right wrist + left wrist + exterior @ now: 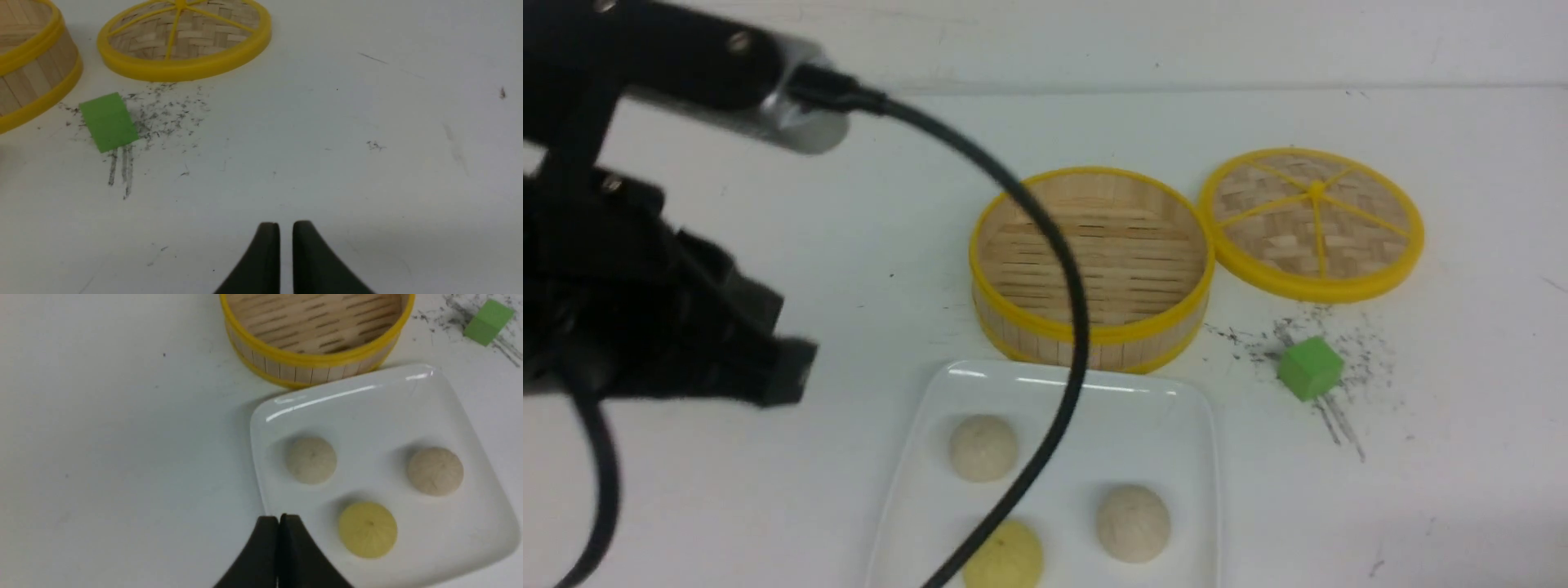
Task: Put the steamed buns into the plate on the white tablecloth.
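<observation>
White cloth is covering the whole table [768, 245] in the front view, and a glossy white plate [1192, 425] is sitting on it near the camera, just in front of a round bamboo steamer basket [1092, 265] with a yellow rim. Three buns are lying on the plate, all apart from one another: a beige bun [983, 447] toward the left, another beige bun [1133, 523] toward the right, and a pale yellow bun [1005, 557] nearest the camera, partly crossed by a black cable [1045, 245]. A woven lid [1312, 222] is lying flat beside the basket on its right, and a green cube [1309, 368] is resting among dark scuff marks in front of the lid. The left arm [645, 327] is filling the left side, raised above the cloth. From the left wrist, the left gripper [279, 517] is showing its two black fingers pressed together with nothing between them, hanging over the plate's [470, 428] edge beside the yellow bun [367, 529]; the two beige buns [311, 459] [435, 470] are sitting farther in, with the basket [314, 355] behind the plate and the cube [488, 321] off at a corner. From the right wrist, the right gripper [286, 225] is hanging over bare cloth with a narrow gap between its fingers, holding nothing, well apart from the cube [108, 121], the lid [184, 36] and the basket [32, 65].
</observation>
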Controlling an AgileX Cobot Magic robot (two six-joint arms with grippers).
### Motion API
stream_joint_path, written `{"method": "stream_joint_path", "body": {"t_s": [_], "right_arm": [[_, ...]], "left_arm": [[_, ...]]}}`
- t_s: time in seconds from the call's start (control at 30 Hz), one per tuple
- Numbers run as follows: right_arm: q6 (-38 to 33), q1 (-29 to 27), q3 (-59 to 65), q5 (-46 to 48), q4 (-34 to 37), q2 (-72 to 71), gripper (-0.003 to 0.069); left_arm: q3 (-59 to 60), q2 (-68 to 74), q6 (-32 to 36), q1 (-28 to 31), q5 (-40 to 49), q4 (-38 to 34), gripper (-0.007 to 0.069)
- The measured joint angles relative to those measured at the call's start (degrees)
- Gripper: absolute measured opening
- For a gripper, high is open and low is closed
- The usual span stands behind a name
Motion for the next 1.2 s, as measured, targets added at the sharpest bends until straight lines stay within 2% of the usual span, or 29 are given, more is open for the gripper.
{"method": "stream_joint_path", "body": {"t_s": [0.17,0.2,0.23,0.27,0.33,0.5,1.03,1.2], "right_arm": [[0.0,0.0,0.0,0.0,0.0,0.0,0.0079],[0.0,0.0,0.0,0.0,0.0,0.0,0.0080],[0.0,0.0,0.0,0.0,0.0,0.0,0.0081],[0.0,0.0,0.0,0.0,0.0,0.0,0.0081],[0.0,0.0,0.0,0.0,0.0,0.0,0.0081],[0.0,0.0,0.0,0.0,0.0,0.0,0.0089],[0.0,0.0,0.0,0.0,0.1,0.0,0.0112],[0.0,0.0,0.0,0.0,0.1,0.0,0.0119]], "left_arm": [[10.8,-7.2,0.0,0.0,-7.8,-5.8,0.0017],[16.0,-9.2,-0.1,0.0,-15.3,-8.3,0.0018],[18.7,-10.1,-0.3,0.0,-20.1,-10.1,0.0019],[19.2,-10.4,-0.4,0.0,-21.1,-10.8,0.0019],[24.2,-11.0,-1.1,0.0,-32.2,-15.5,0.0020],[29.0,-10.8,-1.3,0.0,-45.1,-19.0,0.0022],[30.3,-10.7,-1.3,0.0,-46.1,-18.3,0.0035],[30.7,-10.8,2.7,0.5,-45.6,-17.2,0.0038]]}}
